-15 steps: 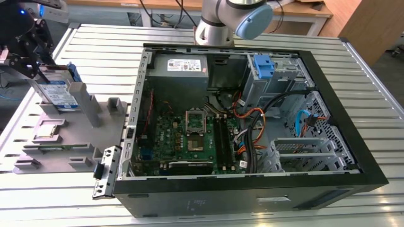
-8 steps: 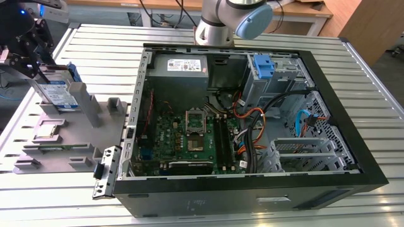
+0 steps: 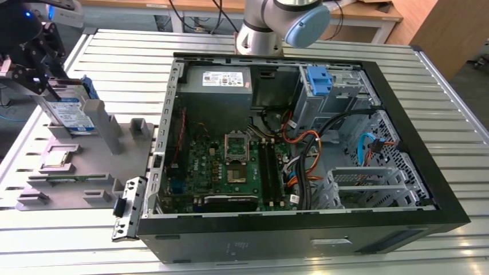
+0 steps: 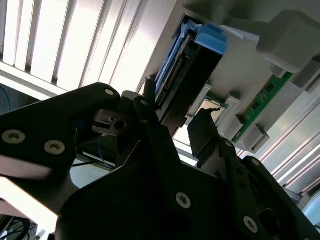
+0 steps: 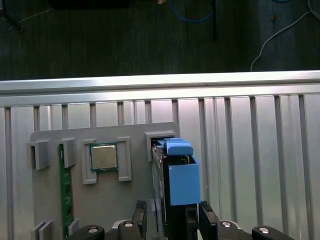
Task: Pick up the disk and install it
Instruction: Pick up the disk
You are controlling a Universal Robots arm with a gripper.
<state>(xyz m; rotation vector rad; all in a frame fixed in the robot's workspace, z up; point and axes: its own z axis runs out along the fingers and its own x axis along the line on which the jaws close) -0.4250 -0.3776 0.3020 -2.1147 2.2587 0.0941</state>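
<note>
Exterior view: the gripper [image 3: 44, 86] hangs at the exterior view's left, right at the top edge of the disk [image 3: 73, 117]. The disk stands upright in the grey holder plate [image 3: 77, 172], well apart from the open computer case [image 3: 428, 189].

Second wrist view: the black fingers [image 4: 150, 115] are spread, one on each side of the disk [image 4: 182, 75], with light showing beside one.

First wrist view: the disk [image 5: 182, 185] sits between the fingertips, near the processor chip [image 5: 103, 157] and the green memory stick [image 5: 62, 190].

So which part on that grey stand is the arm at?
The disk, upright with blue rails: the end effector straddles it. The chip and memory stick sit apart.
</note>
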